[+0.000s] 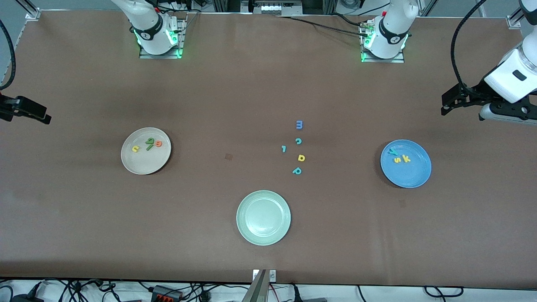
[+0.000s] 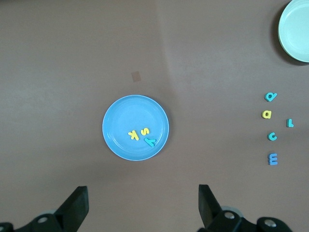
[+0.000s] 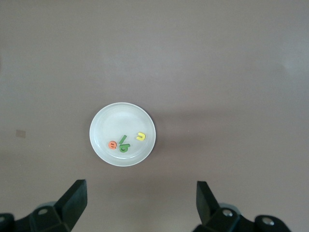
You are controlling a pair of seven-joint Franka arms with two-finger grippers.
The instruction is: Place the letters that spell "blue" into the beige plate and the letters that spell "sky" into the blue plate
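The beige plate (image 1: 142,165) lies toward the right arm's end of the table. In it are the green "b" (image 1: 149,141), the dark green bar "l" (image 1: 149,147), the yellow "u" (image 1: 135,148) and the orange "e" (image 1: 158,144). The blue plate (image 1: 413,176), toward the left arm's end, holds the teal "y" (image 1: 393,152), yellow "s" (image 1: 396,159) and yellow "k" (image 1: 405,158). My right gripper (image 3: 140,189) hangs open and empty high over the table by the beige plate (image 3: 120,118). My left gripper (image 2: 143,192) hangs open and empty by the blue plate (image 2: 113,116).
A pale green plate (image 1: 263,217) with nothing in it sits nearest the front camera, mid-table. Loose letters lie between the plates: blue "m" (image 1: 299,124), teal "c" (image 1: 298,141), teal hooked letter (image 1: 284,148), yellow "a" (image 1: 301,157), teal "p" (image 1: 297,170).
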